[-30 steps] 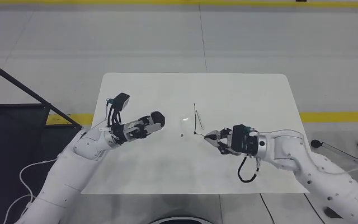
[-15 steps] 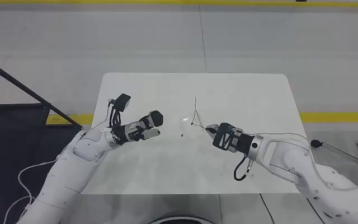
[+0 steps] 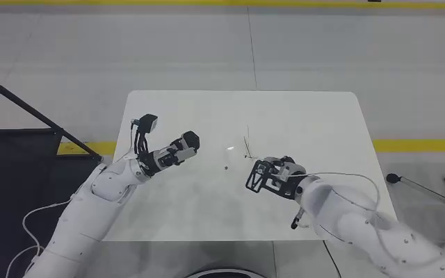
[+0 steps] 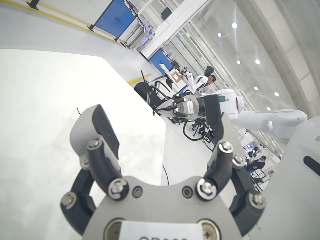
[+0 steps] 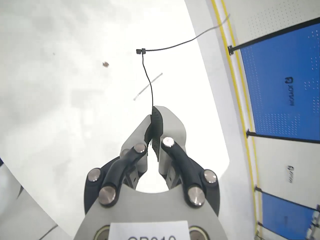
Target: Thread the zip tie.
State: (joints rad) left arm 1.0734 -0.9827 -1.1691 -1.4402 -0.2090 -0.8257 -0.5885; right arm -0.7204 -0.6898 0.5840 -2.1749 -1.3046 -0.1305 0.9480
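Bright, even light floods the white bench (image 3: 313,118), which glares featureless in the wrist views; the zip tie (image 5: 140,50) shows as a thin dark line against it. Round ceiling lamps (image 4: 235,25) shine above and beyond the bench. Screw heads on the left tool (image 4: 160,116) catch highlights. The yellow floor line (image 5: 218,8) beside the bench bows with lens distortion.

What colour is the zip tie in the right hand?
The zip tie is black, clearest in the right wrist view.

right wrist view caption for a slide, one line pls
Right gripper shut on a thin black zip tie, its head held above the white table.
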